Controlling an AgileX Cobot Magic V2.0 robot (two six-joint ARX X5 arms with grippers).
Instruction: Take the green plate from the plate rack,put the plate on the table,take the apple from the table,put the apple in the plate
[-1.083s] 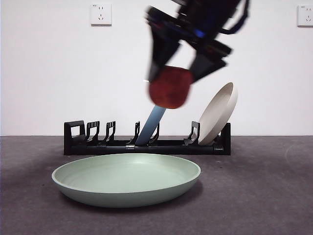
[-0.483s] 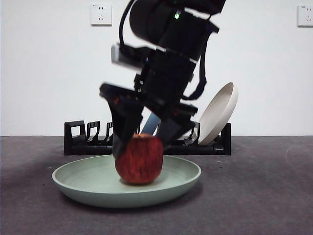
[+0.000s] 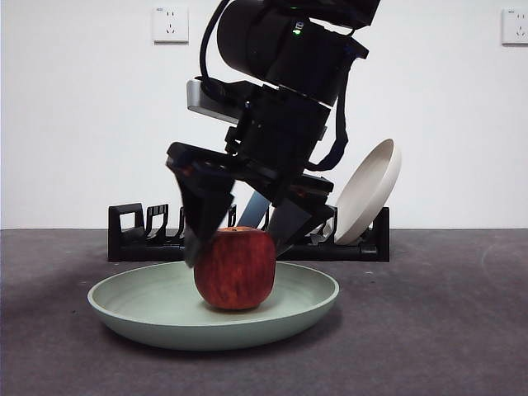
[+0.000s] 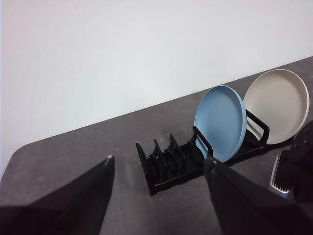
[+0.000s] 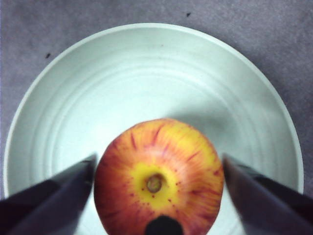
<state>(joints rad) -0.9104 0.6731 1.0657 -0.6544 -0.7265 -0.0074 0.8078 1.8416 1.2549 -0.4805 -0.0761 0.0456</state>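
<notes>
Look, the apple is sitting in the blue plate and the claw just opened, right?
Not the blue plate. The apple sits in the green plate, with the right gripper open around it, as the right wrist view shows. The blue plate stands in the plate rack.

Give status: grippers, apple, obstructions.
Right gripper open astride apple. Apple resting in green plate. Left gripper open, clear of the work. No obstruction visible.

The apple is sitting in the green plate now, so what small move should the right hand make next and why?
Probably lift the right hand straight up. The apple rests in the green plate, and the hand is open with gaps on both sides, so rising should clear it without a nudge.
</notes>
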